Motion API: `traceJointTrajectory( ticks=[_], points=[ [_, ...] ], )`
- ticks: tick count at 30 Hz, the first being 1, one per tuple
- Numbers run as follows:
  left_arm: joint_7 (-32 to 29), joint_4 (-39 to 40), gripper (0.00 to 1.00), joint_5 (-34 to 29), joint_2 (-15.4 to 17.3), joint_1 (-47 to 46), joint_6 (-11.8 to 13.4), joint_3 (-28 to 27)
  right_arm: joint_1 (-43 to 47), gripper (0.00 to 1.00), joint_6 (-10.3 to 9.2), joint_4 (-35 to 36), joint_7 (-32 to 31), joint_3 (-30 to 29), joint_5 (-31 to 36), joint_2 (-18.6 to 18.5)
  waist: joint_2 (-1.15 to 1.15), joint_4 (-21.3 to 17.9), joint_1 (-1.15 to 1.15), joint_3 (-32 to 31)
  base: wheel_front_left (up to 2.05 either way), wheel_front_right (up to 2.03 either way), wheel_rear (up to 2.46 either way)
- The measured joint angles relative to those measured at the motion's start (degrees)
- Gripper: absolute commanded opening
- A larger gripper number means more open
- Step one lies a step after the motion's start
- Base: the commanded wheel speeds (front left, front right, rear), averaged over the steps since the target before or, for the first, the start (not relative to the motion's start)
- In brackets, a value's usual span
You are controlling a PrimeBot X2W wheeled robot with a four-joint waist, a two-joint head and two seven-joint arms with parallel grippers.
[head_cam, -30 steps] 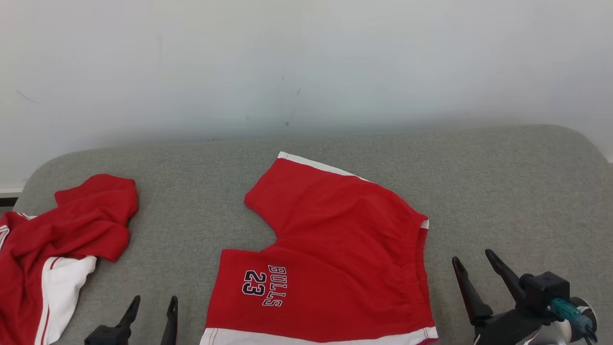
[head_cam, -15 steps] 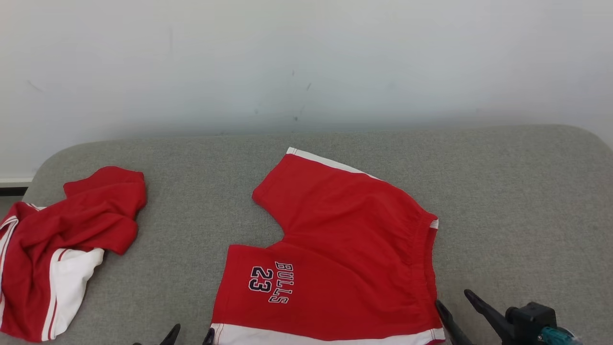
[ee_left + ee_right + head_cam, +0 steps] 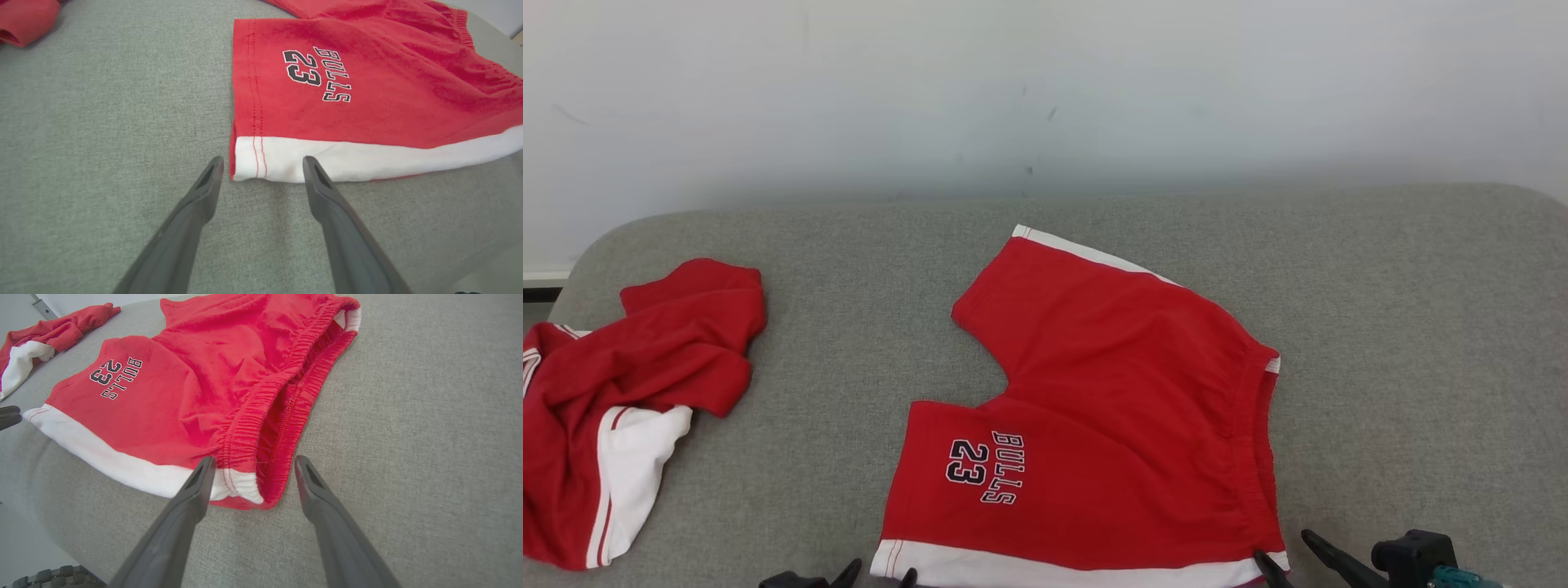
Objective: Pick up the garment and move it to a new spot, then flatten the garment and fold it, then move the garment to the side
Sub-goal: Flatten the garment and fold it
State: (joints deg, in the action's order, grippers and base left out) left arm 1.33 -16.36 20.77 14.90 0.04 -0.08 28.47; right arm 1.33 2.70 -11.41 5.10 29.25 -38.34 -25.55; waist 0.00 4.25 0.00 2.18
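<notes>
Now the red shorts lie flat in the middle of the grey pad. Our left gripper and right gripper are open by their near corners. We think folding comes next.

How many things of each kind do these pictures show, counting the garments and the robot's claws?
Garments: 2 (red shorts, crumpled red and white garment)
Claws: 2 (left claw, right claw), both open
Total: 4
</notes>
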Motion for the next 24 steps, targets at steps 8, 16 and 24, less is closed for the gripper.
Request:
traceJointTrajectory(
  ticks=[8,16,24],
  points=[
    [-2.3,-3.0,1.0,1.2,-0.5,-2.1,-0.5,0.2,-1.8,1.0,0.32,-0.5,-2.7,1.4,0.0,0.1,0.0,0.6,0.0,0.8,0.0,0.0,0.0],
    [-2.9,-5.6,1.0,1.9,-1.5,-4.2,-2.0,0.7,-1.8,1.0,0.32,-1.0,-4.7,1.9,0.0,0.1,0.0,0.9,0.0,0.9,0.0,0.0,0.0],
    [-2.8,-8.3,0.0,1.9,-2.2,-5.3,-2.8,1.3,-1.9,0.0,0.31,-1.2,-6.6,2.0,-0.4,0.0,0.0,1.1,0.0,0.8,0.0,0.0,0.0]
  ],
)
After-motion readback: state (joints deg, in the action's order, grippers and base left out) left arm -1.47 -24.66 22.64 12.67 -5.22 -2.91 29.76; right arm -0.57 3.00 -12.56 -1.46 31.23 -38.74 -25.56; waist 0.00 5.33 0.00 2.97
